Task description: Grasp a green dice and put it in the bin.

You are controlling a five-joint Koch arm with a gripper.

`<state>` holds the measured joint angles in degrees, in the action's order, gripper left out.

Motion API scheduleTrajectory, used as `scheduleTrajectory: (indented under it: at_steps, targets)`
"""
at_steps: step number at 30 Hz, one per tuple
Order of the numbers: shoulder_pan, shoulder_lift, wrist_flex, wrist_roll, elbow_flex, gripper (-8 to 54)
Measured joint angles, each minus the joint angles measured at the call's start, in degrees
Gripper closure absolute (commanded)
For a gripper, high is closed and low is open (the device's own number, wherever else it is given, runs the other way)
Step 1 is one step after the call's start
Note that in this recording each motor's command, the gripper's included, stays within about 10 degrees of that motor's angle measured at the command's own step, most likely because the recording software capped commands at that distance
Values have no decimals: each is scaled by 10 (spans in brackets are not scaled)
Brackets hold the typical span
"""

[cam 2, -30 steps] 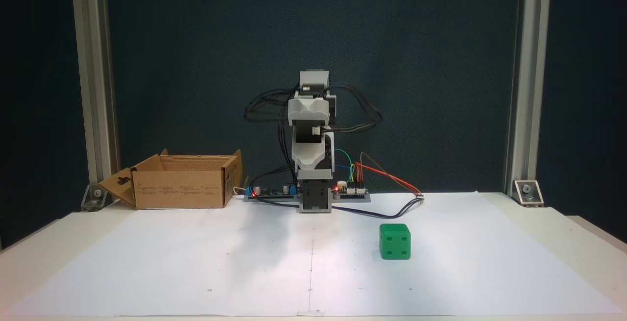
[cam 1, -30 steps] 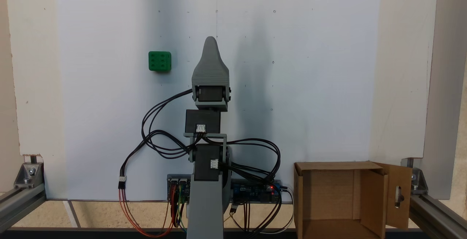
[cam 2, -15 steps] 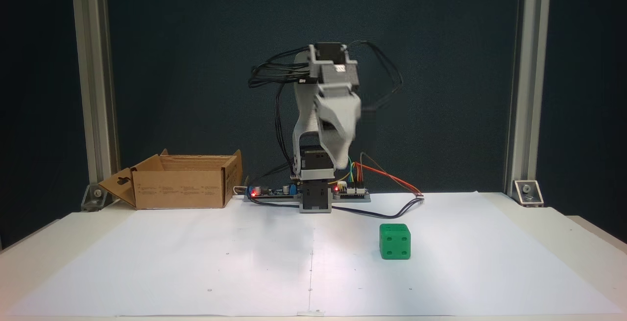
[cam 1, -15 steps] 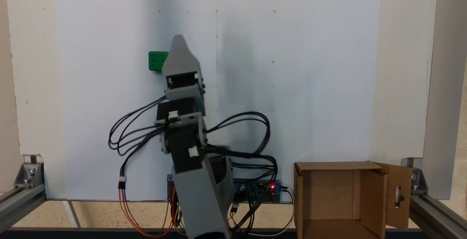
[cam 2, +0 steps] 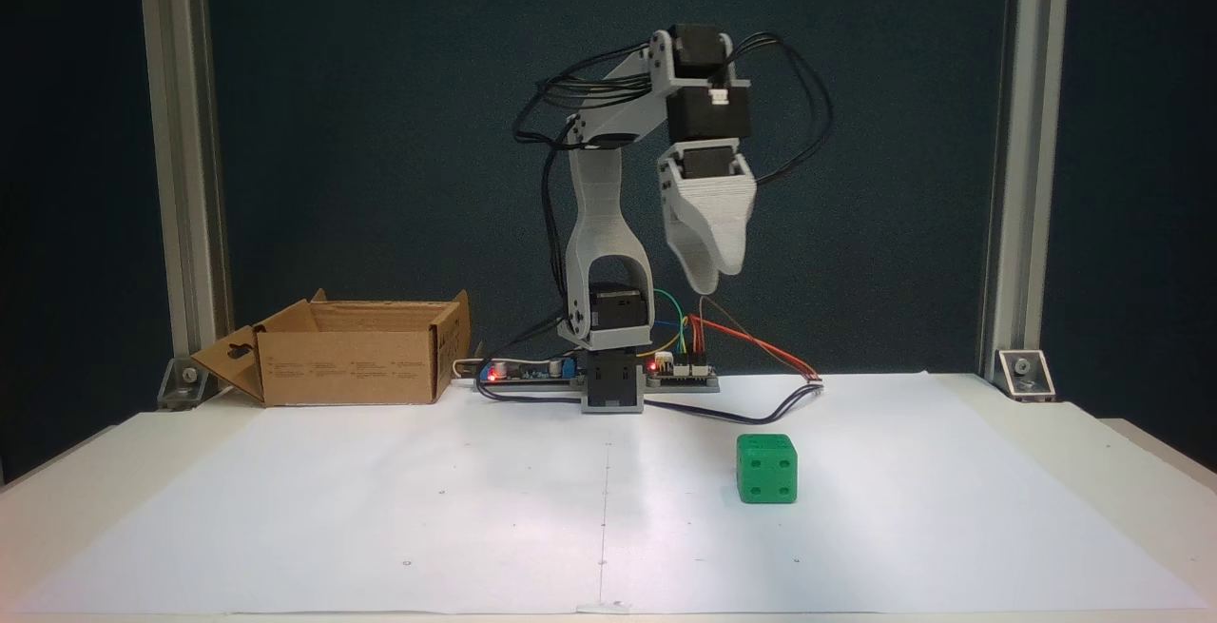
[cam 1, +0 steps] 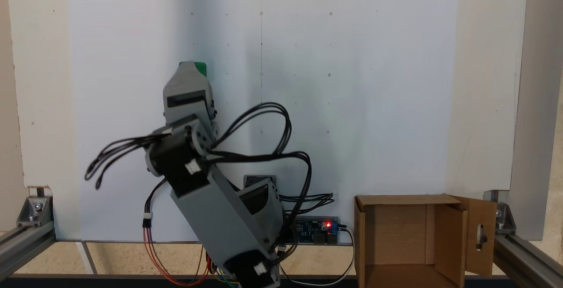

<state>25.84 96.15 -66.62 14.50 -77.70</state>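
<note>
The green dice (cam 2: pixel 766 469) rests on the white paper, right of centre in a fixed view. In the other fixed view only a green sliver of the dice (cam 1: pixel 200 67) shows past the grey gripper (cam 1: pixel 188 66), which covers most of it. The gripper (cam 2: pixel 708 282) points down, high above the paper, above and a little left of the dice, touching nothing. Its jaws show two separate tips with a gap between them, so it is partly open. The cardboard bin (cam 2: pixel 357 361) stands at the back left with nothing showing inside; in a fixed view the bin (cam 1: pixel 413 235) is at the bottom right.
The arm's base and circuit boards (cam 2: pixel 608 374) sit at the paper's back edge, with loose cables (cam 2: pixel 761 347) trailing right. Aluminium posts (cam 2: pixel 1008 176) and corner brackets (cam 1: pixel 33 209) frame the table. The white paper sheet (cam 2: pixel 380 509) is bare around the dice.
The arm has swung out and reached toward the dice; the gripper has moved over it, now covering most of it from above. Dice and bin have not moved.
</note>
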Motion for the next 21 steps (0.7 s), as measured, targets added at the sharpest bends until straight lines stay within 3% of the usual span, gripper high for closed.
scheduleTrajectory:
  at_steps: [13, 21]
  targets:
    - [25, -126, 0, 102, 57, 20]
    - [28, -131, 0, 149, 57, 19]
